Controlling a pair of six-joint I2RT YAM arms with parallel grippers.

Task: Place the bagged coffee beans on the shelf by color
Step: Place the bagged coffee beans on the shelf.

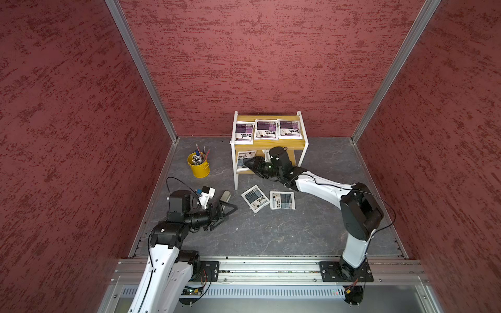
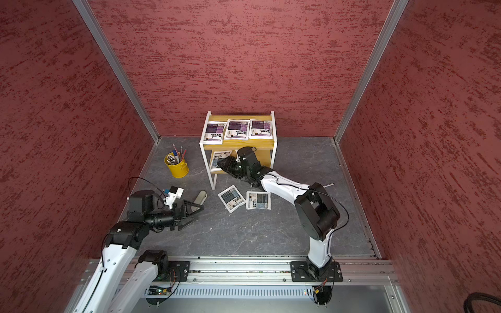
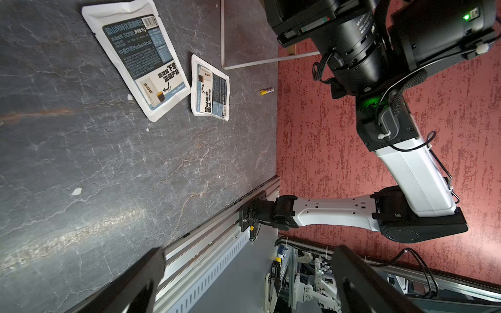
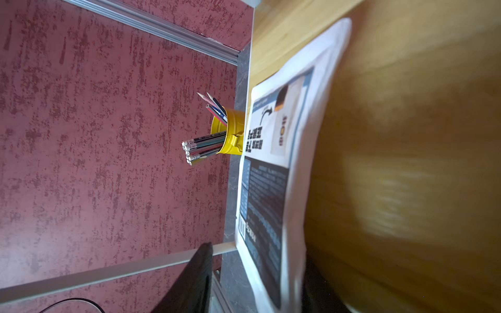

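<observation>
1. Right pincer point(image 1: 248, 163) spread about a blue pouch point(image 4: 271, 189) on the shelf's point(image 1: 298, 146) lower board;
2. Left pincer point(image 3: 249, 254) spread, empty; three purple pouches point(image 1: 266, 129) on top board; two blue pouches point(image 1: 255, 198) point(image 1: 282, 200) on surface point(image 1: 271, 235)

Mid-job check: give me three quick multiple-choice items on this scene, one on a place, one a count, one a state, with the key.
1. The three purple-label bags lie on the shelf's: A top board; B lower board; C neither, they are on the table.
2. Grey-blue bags lying on the table: A one; B two; C three.
3. The left gripper is: A open and empty; B shut on a bag; C shut on the pen bucket.

Key: 1 A, both top views show all three in a row up there. 2 B, two lie before the shelf, while a third is on the shelf. 3 A, the left wrist view shows its fingers wide apart with nothing between.
</observation>
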